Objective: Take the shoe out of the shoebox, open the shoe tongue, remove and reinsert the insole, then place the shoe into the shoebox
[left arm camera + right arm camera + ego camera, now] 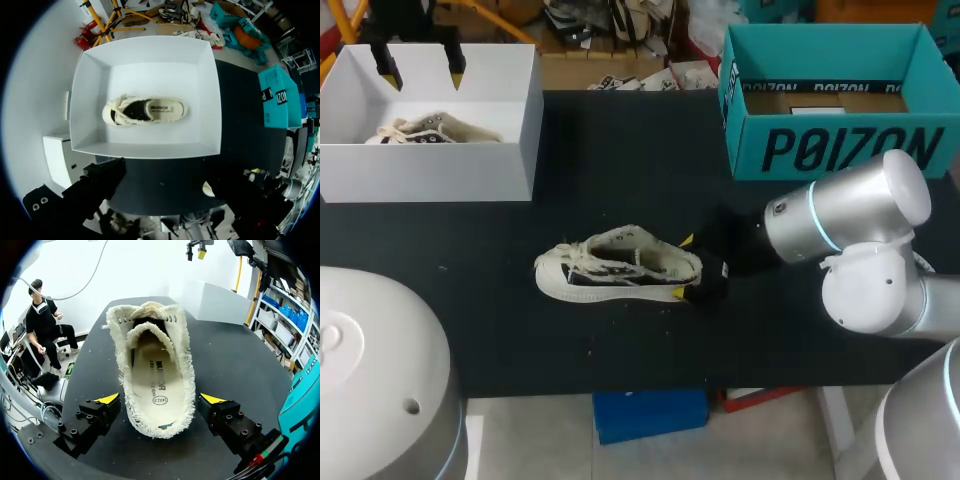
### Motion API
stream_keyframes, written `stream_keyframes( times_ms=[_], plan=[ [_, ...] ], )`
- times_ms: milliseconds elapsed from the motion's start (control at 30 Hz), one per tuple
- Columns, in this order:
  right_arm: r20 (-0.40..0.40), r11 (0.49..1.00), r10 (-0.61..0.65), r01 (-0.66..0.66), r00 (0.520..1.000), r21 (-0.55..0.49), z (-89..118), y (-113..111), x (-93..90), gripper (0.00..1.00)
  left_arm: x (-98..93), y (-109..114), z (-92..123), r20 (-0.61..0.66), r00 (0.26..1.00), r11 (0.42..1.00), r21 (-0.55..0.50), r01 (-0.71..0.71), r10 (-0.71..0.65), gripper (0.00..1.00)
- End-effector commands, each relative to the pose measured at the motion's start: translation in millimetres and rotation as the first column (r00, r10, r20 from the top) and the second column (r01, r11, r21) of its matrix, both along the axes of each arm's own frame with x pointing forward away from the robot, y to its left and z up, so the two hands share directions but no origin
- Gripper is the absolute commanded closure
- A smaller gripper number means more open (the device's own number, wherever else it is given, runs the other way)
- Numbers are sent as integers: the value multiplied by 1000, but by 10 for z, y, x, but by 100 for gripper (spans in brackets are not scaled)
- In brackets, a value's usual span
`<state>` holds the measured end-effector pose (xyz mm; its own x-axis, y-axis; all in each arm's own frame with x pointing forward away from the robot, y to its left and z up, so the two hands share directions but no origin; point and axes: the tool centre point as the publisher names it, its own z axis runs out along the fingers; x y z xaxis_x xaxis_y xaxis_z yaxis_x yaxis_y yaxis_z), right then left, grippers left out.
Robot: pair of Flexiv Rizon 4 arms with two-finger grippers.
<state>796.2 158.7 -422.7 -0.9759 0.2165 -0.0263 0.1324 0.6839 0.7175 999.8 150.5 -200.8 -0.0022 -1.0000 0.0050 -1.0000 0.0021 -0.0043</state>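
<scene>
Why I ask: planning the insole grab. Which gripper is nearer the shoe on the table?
Right. Right gripper flanks the shoe; left gripper hangs over the white box.

Frayed cream canvas shoe on matt black table

A shoe lay on the table, heel between the spread fingers of the right gripper. Behind stood the left box — a second shoe inside it — and the right box.
</scene>
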Motion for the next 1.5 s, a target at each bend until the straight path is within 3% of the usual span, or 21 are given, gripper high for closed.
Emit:
stream_keyframes(
  times_ms=[33, 800, 833, 867, 900, 1233, 1500],
  plan=[
    [-1, 1000, -3, 3, 1000, 6, -49, 17, 0, 0, -1, 0, 3, -2, 1000, 1000, 2, -1, 1, 0],
    [5, 997, 6, -6, 1000, 75, -168, 63, 27, 0, -1, 0, 3, -2, 1000, 1000, 2, -1, 1, 0],
    [7, 997, 7, -7, 1000, 77, -159, 65, 32, 21, -1, 0, 3, -2, 1000, 1000, 2, -1, 1, 0],
    [10, 997, 1, -2, 1000, 77, -157, 67, 33, 92, -1, 0, 3, -2, 1000, 1000, 2, -1, 1, 0],
    [17, 997, -2, 1, 1000, 72, -147, 65, 36, 100, -1, 0, 3, -2, 1000, 1000, 2, -1, 1, 0],
    [17, 997, -2, 1, 1000, 72, -147, 65, 36, 100, -1, 0, 3, -2, 1000, 1000, 2, -1, 1, 0],
    [17, 997, -2, 1, 1000, 72, -147, 65, 36, 100, -197, -254, 9, -41, 991, 987, 101, -121, 126, 0]
  ],
)
